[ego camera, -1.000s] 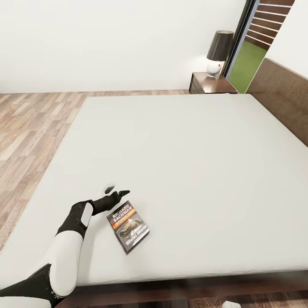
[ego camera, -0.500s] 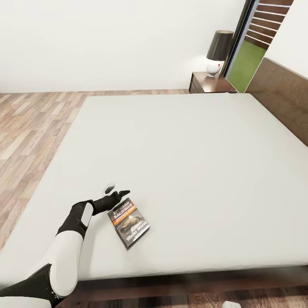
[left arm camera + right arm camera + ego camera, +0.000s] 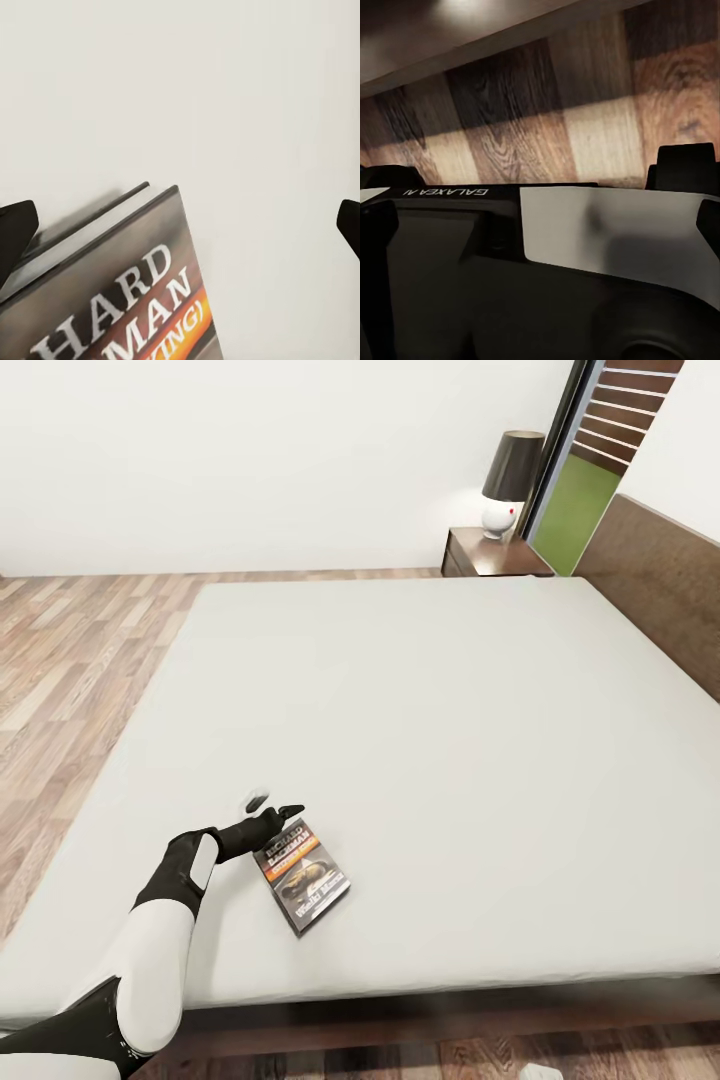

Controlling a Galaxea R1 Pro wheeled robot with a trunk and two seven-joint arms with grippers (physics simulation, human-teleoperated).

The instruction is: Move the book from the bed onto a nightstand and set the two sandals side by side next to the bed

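The book [image 3: 302, 875] lies flat on the pale grey mattress of the bed [image 3: 440, 720], near the bed's near edge and toward its left side. Its long axis runs diagonally, from its far-left end by the gripper to its near-right end. The left gripper [image 3: 272, 805] hovers at the book's far-left corner, fingers spread apart and holding nothing. In the left wrist view the book's title end [image 3: 112, 292] sits between the two dark fingertips [image 3: 13, 232], closer to one than the other. The left arm is clearly the nearer one. The right gripper's fingers [image 3: 684, 166] hang low over the wood floor [image 3: 585, 127], apparently parted and empty. The nightstand [image 3: 492, 556], carrying a lamp [image 3: 508, 482], stands far right beside the headboard. No containers are involved.
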